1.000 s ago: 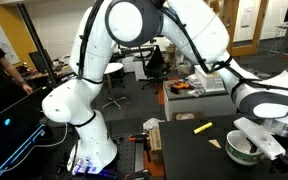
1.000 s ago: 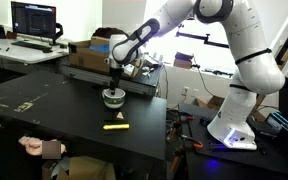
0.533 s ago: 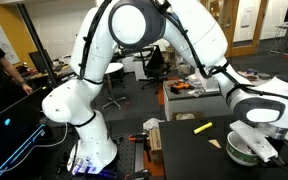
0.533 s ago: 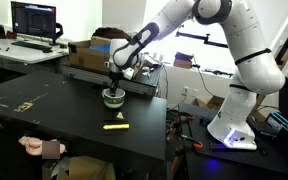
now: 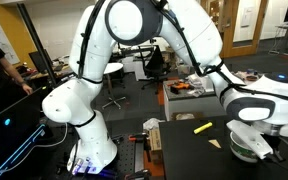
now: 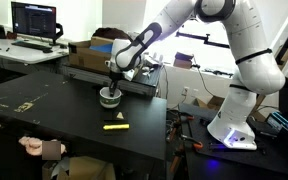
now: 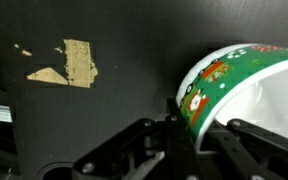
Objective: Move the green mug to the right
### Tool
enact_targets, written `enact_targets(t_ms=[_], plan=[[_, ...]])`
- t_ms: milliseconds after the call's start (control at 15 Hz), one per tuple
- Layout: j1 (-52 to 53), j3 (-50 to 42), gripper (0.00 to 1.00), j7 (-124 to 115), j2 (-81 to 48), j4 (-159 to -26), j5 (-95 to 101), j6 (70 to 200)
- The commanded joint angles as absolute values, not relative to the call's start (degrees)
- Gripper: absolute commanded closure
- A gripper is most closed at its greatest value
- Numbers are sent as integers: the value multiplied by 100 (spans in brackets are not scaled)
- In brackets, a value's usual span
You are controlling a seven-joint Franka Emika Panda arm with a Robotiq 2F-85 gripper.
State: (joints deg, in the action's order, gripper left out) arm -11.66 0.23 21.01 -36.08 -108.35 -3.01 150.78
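Observation:
The green mug (image 7: 246,72) is squat, green outside with red and white figures, white inside. It fills the right of the wrist view on the black table. My gripper (image 7: 196,130) is shut on its wall, one finger outside and one inside the rim. In both exterior views the gripper (image 5: 252,138) (image 6: 112,88) points straight down onto the mug (image 5: 242,150) (image 6: 109,98), covering much of it in the first. The mug's handle is hidden.
A yellow marker (image 5: 202,127) (image 6: 114,126) lies on the black table (image 6: 54,105) near the mug. A torn tan tape patch (image 7: 77,62) sticks to the table. A cardboard box (image 6: 84,50) and grey tray (image 6: 139,82) stand behind the mug. A person's hand (image 6: 39,147) rests at the table's edge.
The jaws have closed from wide open onto the mug's wall. The gripper has sunk a little lower over the mug.

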Motion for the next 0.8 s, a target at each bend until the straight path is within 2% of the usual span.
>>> enact_targets(t_ms=[0, 733], plan=[[-1207, 76, 97, 1985, -3352, -11216, -254, 15364], [-1813, 487, 97, 2111, -3246, -11400, -1046, 15235]])
